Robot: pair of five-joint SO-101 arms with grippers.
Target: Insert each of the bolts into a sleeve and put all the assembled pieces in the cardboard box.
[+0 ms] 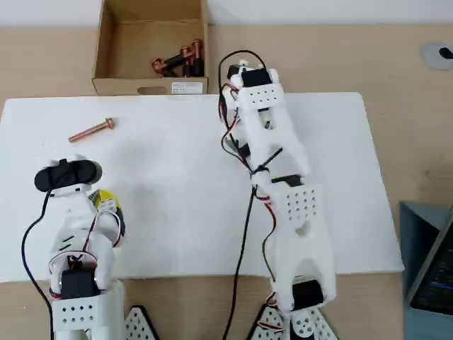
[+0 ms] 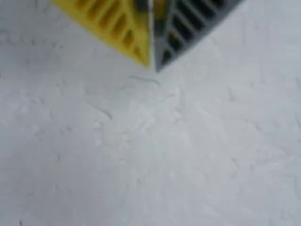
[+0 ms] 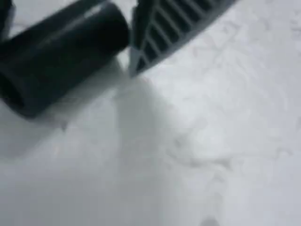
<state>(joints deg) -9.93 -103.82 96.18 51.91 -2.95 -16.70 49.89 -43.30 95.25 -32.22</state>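
copper bolt (image 1: 92, 130) lies on the white mat (image 1: 177, 205) near the cardboard box (image 1: 106, 42), the left gripper (image 2: 152, 63) pinched together, a black sleeve (image 3: 56, 56) against the right gripper (image 3: 136, 61), whose grip i cannot tell.

The blurred sleeve (image 3: 61, 56) is running off the right wrist view's edge. The pieces (image 1: 180, 62) in the far box (image 1: 134, 86) are bunching too tightly to count.
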